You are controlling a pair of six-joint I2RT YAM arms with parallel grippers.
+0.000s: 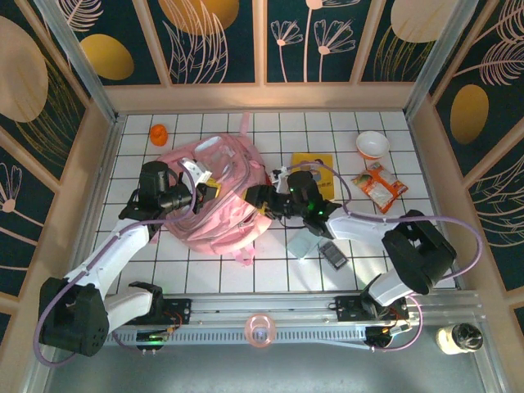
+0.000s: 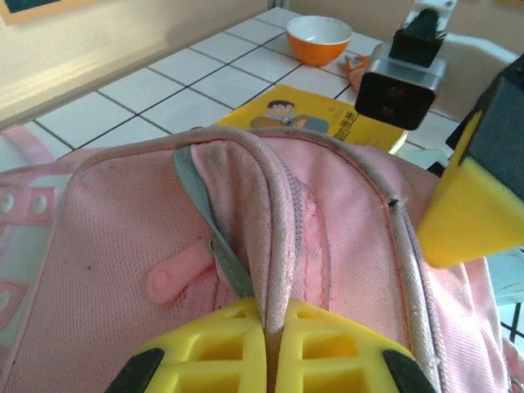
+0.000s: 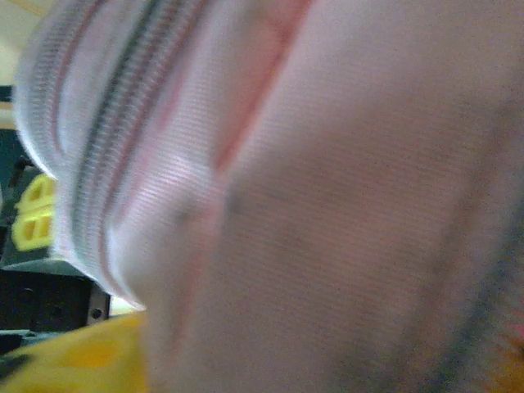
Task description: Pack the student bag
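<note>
Mid-pack on the tiled worktop (image 1: pixel 270 274): shows the student bag (image 1: pixel 221 221) lying centre-left in the overhead view, long axis running roughly 12 to 6 o'clock, carry loop up at 12.

Pinches the bag's raised zip rim in the left claw (image 2: pixel 268 327), clenched tight on the seam near the bag's middle, yellow fingers (image 2: pixel 221 348) pressed flat together around the fabric.

Rests the right claw (image 1: pixel 259 196) against the bag's 3 o'clock flank. Has that claw at least partly open, though cannot tell whether it is moving, with blurred pink fabric right up against its own camera and a single yellow finger (image 2: pixel 471 205) on show in the left wrist view.

Places a yellow book (image 1: pixel 315 164) just past the right claw, at 3 o'clock from the bag, with a bowl (image 1: pixel 372 145) and a snack packet (image 1: pixel 378 187) farther out between 2 and 3 o'clock.

Turns, by the look of it, on one relation: bag at 9 o'clock from the right claw, loose items at 3 o'clock behind it. Makes the right arm the nearer one for fetching and loading, and the left the one for bracing the rim.
</note>
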